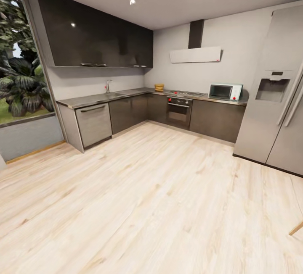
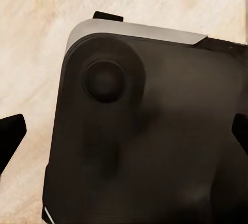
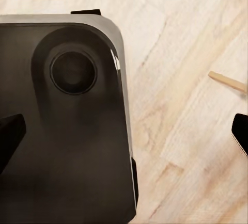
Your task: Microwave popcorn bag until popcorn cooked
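Across the kitchen, the tan-orange popcorn bag [image 1: 159, 87] sits on the grey countertop [image 1: 101, 97] in the far corner, just left of the hob. The pale microwave [image 1: 225, 91] with its dark door shut stands on the same countertop, right of the hob. No popcorn can be made out at this distance. My left gripper [image 2: 124, 133] hangs open over my own dark base [image 2: 155, 146], holding nothing. My right gripper [image 3: 124, 135] is also open and empty, above the base [image 3: 62, 131] and the wood floor [image 3: 186, 146].
A wide stretch of pale wood floor [image 1: 139, 198] lies between me and the cabinets. A tall steel fridge [image 1: 273, 97] stands at right. The oven [image 1: 179, 112] sits under the hob [image 1: 185, 93]. A thin wooden stick [image 1: 296, 227] lies on the floor at right.
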